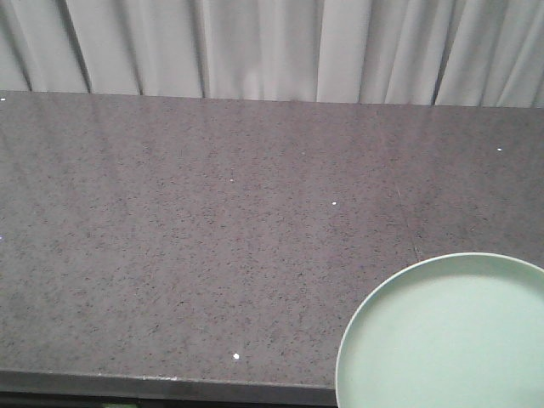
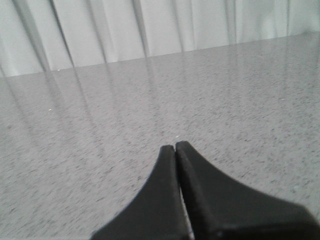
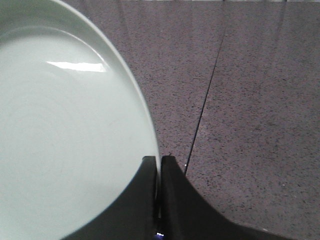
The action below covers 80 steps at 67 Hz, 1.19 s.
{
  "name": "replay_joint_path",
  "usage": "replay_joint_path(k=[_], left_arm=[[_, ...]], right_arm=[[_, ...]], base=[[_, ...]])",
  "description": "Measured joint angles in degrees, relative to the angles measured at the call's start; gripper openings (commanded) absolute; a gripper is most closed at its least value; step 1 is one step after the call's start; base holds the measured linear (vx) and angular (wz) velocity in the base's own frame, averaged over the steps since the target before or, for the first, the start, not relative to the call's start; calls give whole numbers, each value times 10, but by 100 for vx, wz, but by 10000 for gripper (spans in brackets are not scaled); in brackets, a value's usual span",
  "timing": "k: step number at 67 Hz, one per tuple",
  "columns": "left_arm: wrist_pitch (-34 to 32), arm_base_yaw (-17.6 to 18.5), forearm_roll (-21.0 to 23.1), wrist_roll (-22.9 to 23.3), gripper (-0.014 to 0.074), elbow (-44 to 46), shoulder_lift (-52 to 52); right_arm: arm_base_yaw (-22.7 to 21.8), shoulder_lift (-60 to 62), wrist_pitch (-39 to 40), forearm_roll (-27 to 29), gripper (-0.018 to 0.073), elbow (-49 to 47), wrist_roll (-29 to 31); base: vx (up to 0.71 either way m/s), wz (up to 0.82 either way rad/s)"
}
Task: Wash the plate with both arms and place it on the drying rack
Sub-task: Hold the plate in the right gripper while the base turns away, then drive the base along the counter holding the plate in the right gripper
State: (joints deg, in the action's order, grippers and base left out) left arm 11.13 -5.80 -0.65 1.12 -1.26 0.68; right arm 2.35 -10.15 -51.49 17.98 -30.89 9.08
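The speckled tabletop (image 1: 170, 238) runs back to a grey curtain (image 1: 255, 51), with no rack or sink in sight and nothing in the way. The plate (image 1: 450, 340) is at the near right edge, its rim pinched, it seems, by the right tool (image 3: 159, 167). A hold that thin could let the plate tilt or slip. The left tool (image 2: 175, 149) is clenched on nothing.

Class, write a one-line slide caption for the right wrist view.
Right gripper shut on the rim of the pale green plate, against a speckled grey countertop with a dark seam.
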Motion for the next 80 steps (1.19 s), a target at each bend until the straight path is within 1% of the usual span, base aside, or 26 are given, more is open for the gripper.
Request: replay_joint_path(k=[39,80], left_arm=[[0,0,0,0,-7,0,0],[0,0,0,0,-7,0,0]], right_arm=[[0,0,0,0,-1,0,0],[0,0,0,0,-1,0,0]], base=[[-8,33],[-14,55]])
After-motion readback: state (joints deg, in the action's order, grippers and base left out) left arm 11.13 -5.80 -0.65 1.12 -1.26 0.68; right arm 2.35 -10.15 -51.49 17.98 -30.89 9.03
